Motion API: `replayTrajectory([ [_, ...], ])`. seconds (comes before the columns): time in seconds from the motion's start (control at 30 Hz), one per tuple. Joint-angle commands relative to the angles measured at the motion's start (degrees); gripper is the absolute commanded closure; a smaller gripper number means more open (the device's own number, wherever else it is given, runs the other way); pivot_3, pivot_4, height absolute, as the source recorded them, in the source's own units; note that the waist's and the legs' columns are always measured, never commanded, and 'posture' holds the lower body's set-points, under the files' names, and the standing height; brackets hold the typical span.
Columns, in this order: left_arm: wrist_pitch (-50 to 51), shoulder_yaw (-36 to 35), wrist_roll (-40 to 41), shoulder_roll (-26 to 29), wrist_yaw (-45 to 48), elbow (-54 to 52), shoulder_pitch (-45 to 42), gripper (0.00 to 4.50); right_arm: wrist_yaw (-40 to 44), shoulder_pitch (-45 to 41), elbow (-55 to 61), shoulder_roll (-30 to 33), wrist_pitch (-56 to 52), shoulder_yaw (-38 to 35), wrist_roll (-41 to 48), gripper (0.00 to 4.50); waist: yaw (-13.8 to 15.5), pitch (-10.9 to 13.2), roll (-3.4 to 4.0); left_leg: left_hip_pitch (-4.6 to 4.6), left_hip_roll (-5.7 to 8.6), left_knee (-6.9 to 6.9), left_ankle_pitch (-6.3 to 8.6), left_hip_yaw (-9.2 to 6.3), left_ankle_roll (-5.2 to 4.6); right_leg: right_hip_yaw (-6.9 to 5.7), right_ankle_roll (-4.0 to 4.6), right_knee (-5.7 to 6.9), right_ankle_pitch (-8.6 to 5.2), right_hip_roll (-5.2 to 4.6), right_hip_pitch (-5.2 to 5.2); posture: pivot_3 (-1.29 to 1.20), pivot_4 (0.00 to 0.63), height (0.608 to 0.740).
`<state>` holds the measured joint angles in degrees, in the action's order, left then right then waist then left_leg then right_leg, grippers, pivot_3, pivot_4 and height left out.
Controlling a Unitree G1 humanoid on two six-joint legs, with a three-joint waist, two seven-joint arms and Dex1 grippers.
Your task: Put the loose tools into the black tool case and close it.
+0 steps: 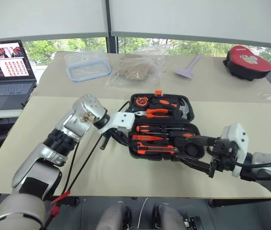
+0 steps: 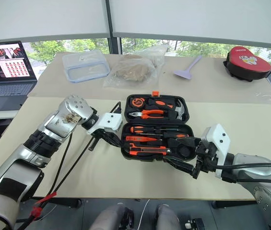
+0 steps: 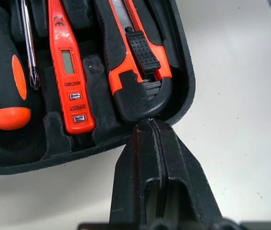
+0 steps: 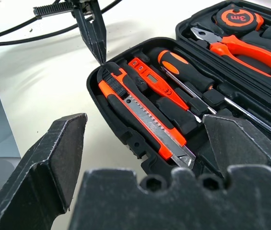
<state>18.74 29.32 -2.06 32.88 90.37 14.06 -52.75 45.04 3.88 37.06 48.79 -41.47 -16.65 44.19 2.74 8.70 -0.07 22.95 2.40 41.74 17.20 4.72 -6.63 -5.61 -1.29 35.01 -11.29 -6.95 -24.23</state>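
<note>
The black tool case [image 1: 164,125] lay open mid-table, its utility knife [image 4: 142,114] and screwdrivers [image 4: 183,72] seated in their slots. The left gripper [image 3: 149,132], fingers pressed together, touched the case's left corner, probably to steady it. The right gripper [image 4: 145,143] waited spread wide at the near right.

Both arms [image 1: 53,148] are clad in silver-grey shells with black ribbed collars. White housings are fitted at the wrists [image 1: 121,120]. Each gripper is built from 2 black wedge-shaped fingers [image 4: 44,163], their edges scuffed. Black cables [image 1: 85,160] are strung along the left arm, and a red tie [image 1: 58,199] is fastened low.
</note>
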Motion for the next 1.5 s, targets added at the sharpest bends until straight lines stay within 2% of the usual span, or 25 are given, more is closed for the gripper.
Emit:
replayTrajectory([
  [0.03, -1.7, 2.1, -1.7, -1.6, -1.8, -1.4, 1.4, 4.48, 0.2, 0.2, 1.2, 0.5, 0.5, -1.8, 0.7, 0.0, 0.1, 0.0, 0.0, -0.03, 0.0, 0.0, 0.0, 0.0, 0.0, 0.0, 0.0, 0.0, 0.0, 0.0, 0.03, 0.0, 0.15, 0.728],
  [0.17, -2.6, 1.6, -2.4, -1.1, -1.2, -0.8, 0.8, 4.48, 0.1, 0.2, 1.5, 0.5, 0.4, -1.9, 0.9, 0.0, 0.3, 0.0, 0.01, -0.1, 0.01, 0.0, 0.0, -0.01, 0.0, 0.01, 0.0, -0.01, 0.0, -0.06, 0.09, 0.0, 0.15, 0.728],
  [0.3, -3.3, -0.1, -0.2, 1.8, 1.8, 0.3, -1.6, 4.48, 0.4, 0.8, 1.6, 0.7, 0.3, -2.5, 1.1, 0.0, 0.0, 0.0, 0.01, -0.09, 0.01, 0.0, 0.01, -0.01, 0.01, 0.01, 0.0, 0.0, 0.0, -0.06, 0.05, 0.0, 0.15, 0.728],
  [0.4, -0.5, 0.3, 7.4, 3.6, 2.1, -0.4, -4.6, 4.48, 0.8, 1.4, 1.5, 0.9, 0.6, -2.7, 0.8, 0.0, -0.6, 0.0, 0.0, -0.04, -0.04, -0.02, 0.0, -0.01, 0.01, 0.01, 0.01, 0.06, 0.0, 0.01, -0.06, 0.0, 0.15, 0.728],
  [0.5, 1.7, 0.3, 9.8, 1.6, 2.1, -0.5, -5.9, 4.48, 0.7, 1.1, 1.3, 0.9, 0.7, -2.2, 0.6, 0.0, -0.5, 0.0, 0.01, -0.03, -0.04, -0.02, 0.0, -0.01, 0.01, 0.01, 0.02, 0.05, -0.01, 0.04, -0.05, 0.0, 0.15, 0.728],
  [0.7, -0.4, 4.3, 3.5, -1.9, -0.3, -0.7, -3.3, 4.48, 0.5, 0.5, 1.2, 0.8, 0.5, -1.8, 0.6, 0.0, -0.6, 0.0, 0.0, -0.05, 0.01, -0.01, 0.0, 0.0, 0.0, 0.06, -0.03, 0.04, -0.03, 0.05, 0.01, 0.0, 0.15, 0.728],
  [0.87, -7.4, 8.5, -5.2, -3.4, -6.0, 3.3, -1.4, 4.48, 0.3, 0.8, 1.6, 0.8, 0.3, -2.1, 0.8, 0.0, -0.3, 0.0, 0.0, -0.06, -0.03, -0.01, 0.0, 0.0, 0.01, 0.04, -0.01, 0.05, -0.02, 0.08, 0.02, 0.0, 0.15, 0.728],
  [1.0, -9.7, 9.2, -7.7, -4.4, -7.9, 4.6, 0.2, 4.48, 0.1, 1.2, 1.9, 0.7, 0.2, -2.2, 0.8, 0.0, 0.3, 0.0, 0.05, -0.19, 0.01, 0.0, 0.08, 0.0, 0.14, 0.04, -0.02, -0.01, -0.01, -0.13, 0.14, 0.0, 0.15, 0.728],
  [1.13, -5.7, 3.5, -2.1, -4.8, -6.3, 1.6, 0.9, 4.48, 0.3, 3.0, 1.8, 1.6, 0.5, -4.7, 0.0, 0.0, 0.8, 0.0, 0.05, -0.35, 0.02, 0.0, 0.31, 0.0, 0.23, 0.02, -0.07, 0.01, 0.01, -0.26, 0.13, 0.0, 0.15, 0.728],
  [1.23, -4.6, -3.6, 4.5, -4.8, -6.4, -1.1, 1.8, 4.48, 2.5, 5.8, 0.5, 3.6, 1.1, -8.6, -1.5, 0.0, 0.7, 0.0, 0.05, -0.24, 0.07, 0.01, 0.25, 0.0, 0.06, 0.05, -0.1, 0.06, 0.04, -0.3, 0.1, 0.0, 0.15, 0.728],
  [1.37, 1.9, -11.6, 11.9, -1.2, -5.0, -5.6, 2.6, 4.48, 8.9, 10.9, -6.3, 8.3, 2.4, -16.0, -5.0, 0.0, 0.6, 0.0, 0.0, 0.06, 0.05, 0.12, 0.08, -0.01, -0.19, -0.04, -0.09, 0.1, 0.06, -0.2, -0.06, 0.0, 0.15, 0.728],
  [1.47, 12.6, -14.8, 18.6, 2.9, -1.5, -10.2, 2.8, 3.78, 13.7, 12.0, -14.4, 12.3, 5.8, -16.6, -9.9, 0.0, -0.4, 0.0, 0.01, -0.03, 0.06, 0.11, 0.08, 0.0, -0.18, -0.02, -0.12, 0.04, 0.04, -0.1, 0.05, 0.0, 0.15, 0.728],
  [1.5, 14.7, -15.5, 20.2, 3.9, -1.2, -11.8, 3.2, 3.4, 14.8, 11.6, -17.0, 13.3, 7.2, -15.8, -11.3, 0.0, -0.5, 0.0, 0.01, -0.05, 0.07, 0.09, 0.08, 0.0, -0.18, -0.01, -0.15, 0.02, 0.02, -0.05, 0.07, 0.0, 0.15, 0.728],
])
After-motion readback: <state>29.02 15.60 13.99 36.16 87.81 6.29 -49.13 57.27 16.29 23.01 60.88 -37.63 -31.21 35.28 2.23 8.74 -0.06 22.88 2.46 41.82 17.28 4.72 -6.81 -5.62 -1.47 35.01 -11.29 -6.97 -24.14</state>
